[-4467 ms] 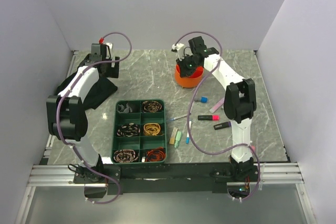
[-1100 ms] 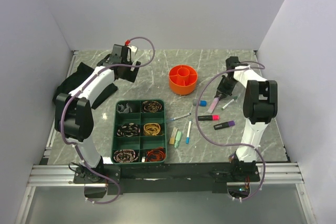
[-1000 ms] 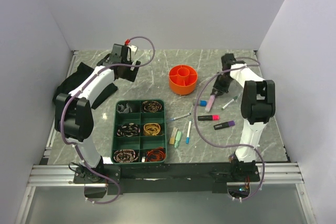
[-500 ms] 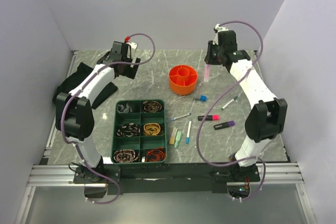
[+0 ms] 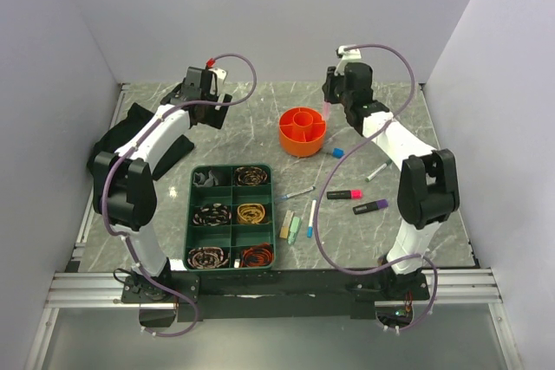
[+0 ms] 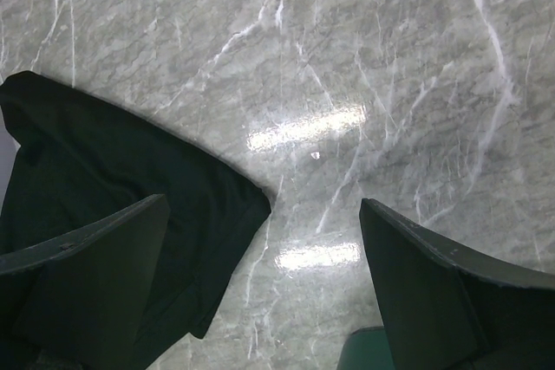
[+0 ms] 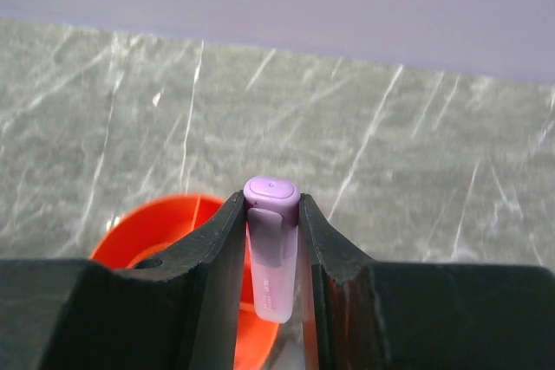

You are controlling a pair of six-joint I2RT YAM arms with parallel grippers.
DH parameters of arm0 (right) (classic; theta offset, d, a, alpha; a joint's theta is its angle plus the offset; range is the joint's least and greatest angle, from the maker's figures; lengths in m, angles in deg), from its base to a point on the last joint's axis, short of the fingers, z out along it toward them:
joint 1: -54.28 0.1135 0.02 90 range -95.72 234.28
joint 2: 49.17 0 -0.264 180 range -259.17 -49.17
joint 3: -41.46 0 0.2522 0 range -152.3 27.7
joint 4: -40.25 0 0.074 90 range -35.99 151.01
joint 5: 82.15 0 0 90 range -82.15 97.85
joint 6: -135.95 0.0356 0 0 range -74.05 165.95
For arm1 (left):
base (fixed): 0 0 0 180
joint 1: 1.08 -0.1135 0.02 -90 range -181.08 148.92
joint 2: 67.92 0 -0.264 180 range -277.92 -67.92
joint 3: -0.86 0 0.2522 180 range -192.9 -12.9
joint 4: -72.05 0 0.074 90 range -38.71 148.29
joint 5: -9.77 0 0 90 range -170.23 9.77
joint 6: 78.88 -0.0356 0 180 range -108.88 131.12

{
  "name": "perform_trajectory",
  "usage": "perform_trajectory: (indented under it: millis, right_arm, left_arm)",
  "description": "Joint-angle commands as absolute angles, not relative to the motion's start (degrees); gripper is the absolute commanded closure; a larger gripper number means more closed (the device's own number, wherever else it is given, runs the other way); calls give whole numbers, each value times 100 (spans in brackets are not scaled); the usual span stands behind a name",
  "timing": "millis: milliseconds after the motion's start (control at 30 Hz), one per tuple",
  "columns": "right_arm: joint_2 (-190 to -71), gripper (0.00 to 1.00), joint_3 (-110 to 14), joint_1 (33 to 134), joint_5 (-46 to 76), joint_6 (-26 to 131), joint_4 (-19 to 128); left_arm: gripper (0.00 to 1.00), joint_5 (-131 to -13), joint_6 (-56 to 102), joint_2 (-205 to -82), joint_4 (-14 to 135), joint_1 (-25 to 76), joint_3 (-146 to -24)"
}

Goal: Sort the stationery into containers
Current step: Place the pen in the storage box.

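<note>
Two grippers show in my views: the right gripper (image 7: 271, 204) is clamped on a pale purple marker (image 7: 270, 249), holding it upright by the far right rim of the orange pot (image 5: 303, 146). It looks to be above the pot rather than inside, though I can't be sure from these angles. My left gripper (image 6: 262, 214) hangs with jaws wide apart over the marble table (image 6: 408, 84) beside a black cloth (image 6: 104, 153), and other pens (image 5: 344, 194) lie loose right of the green tray (image 5: 231, 166).

Faint print on the pink marker (image 7: 270, 249) is unreadable.
</note>
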State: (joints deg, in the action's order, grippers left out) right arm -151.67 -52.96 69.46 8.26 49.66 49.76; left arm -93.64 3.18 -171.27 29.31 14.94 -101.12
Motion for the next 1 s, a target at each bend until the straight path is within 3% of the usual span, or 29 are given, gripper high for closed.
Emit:
perform_trajectory:
  millis: [0, 600, 667, 900, 967]
  right_arm:
    - [-15323, 100, -5807, 6984, 724, 4929, 4197]
    - [-15746, 100, -5667, 7406, 663, 4982, 4320]
    - [-15754, 90, -5702, 7415, 680, 4973, 4495]
    - [-15430, 78, -5571, 7406, 733, 5043, 4847]
    - [-15342, 66, -5518, 7415, 733, 5044, 4979]
  left_arm:
    - [1, -9490, 225, -17101, 2963, 1527, -10193]
    - [1, -9517, 268, -17312, 2955, 1536, -10386]
    - [1, -9526, 277, -17321, 2963, 1536, -10386]
    - [0, -9491, 356, -17312, 3007, 1527, -10360]
    - [1, -9491, 391, -17295, 3033, 1527, -10351]
